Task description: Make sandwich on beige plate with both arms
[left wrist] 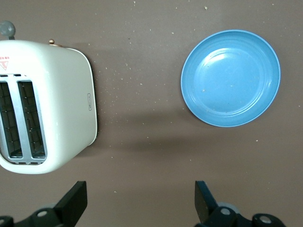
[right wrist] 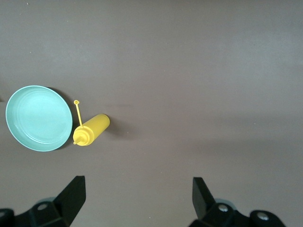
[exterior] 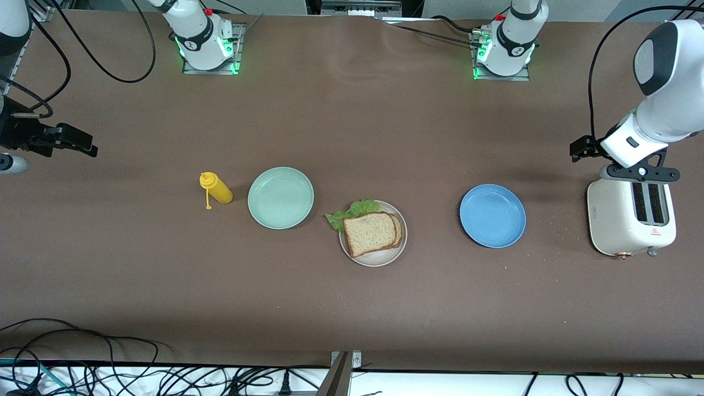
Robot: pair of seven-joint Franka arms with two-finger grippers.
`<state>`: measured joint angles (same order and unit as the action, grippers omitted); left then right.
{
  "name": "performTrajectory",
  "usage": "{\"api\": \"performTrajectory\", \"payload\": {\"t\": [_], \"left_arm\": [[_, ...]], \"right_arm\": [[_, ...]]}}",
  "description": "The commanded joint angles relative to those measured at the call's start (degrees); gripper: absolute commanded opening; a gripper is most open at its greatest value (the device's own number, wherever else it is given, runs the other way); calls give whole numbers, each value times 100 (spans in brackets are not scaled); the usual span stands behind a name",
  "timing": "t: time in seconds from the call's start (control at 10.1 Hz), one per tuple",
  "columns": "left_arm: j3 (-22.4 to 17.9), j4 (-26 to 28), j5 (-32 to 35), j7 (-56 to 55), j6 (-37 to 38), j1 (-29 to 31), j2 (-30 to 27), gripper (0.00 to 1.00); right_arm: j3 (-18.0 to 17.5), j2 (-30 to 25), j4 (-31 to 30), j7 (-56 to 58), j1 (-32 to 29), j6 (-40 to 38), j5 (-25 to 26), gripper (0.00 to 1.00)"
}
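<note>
The sandwich [exterior: 369,234] lies on the beige plate [exterior: 380,259] in the middle of the table: two bread slices stacked slightly offset, with green lettuce [exterior: 356,210] sticking out from under them. My left gripper [exterior: 641,172] hangs open and empty up in the air near the toaster [exterior: 627,220]. In the left wrist view its gripper [left wrist: 140,198] is over bare table between the toaster [left wrist: 57,104] and the blue plate [left wrist: 231,78]. My right gripper [exterior: 77,142] is open and empty, held high at the right arm's end of the table; it also shows in the right wrist view [right wrist: 138,194].
A mint-green plate [exterior: 280,197] and a yellow mustard bottle [exterior: 217,188] lie beside the beige plate toward the right arm's end. They also show in the right wrist view, plate [right wrist: 39,118] and bottle [right wrist: 92,129]. The blue plate [exterior: 492,215] lies toward the left arm's end.
</note>
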<state>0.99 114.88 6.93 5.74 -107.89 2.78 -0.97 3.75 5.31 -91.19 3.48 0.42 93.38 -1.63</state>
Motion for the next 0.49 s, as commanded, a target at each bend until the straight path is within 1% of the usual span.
{"api": "performTrajectory", "payload": {"t": [0.0,0.2,0.3,0.4], "left_arm": [[24,148,142,-13,-65,-23,-534,100],[51,-106,64,-30,188,-76,-527,100],[60,-368,-137,-30,459,-76,-536,100],[60,-770,-270,-21,836,-76,-501,100]], "right_arm": [[3,-13,49,21,-16,-39,-109,100],[3,-13,49,21,-24,-48,-109,100],[3,-13,49,21,-24,-48,-109,100],[3,-13,49,21,-24,-48,-109,100]]}}
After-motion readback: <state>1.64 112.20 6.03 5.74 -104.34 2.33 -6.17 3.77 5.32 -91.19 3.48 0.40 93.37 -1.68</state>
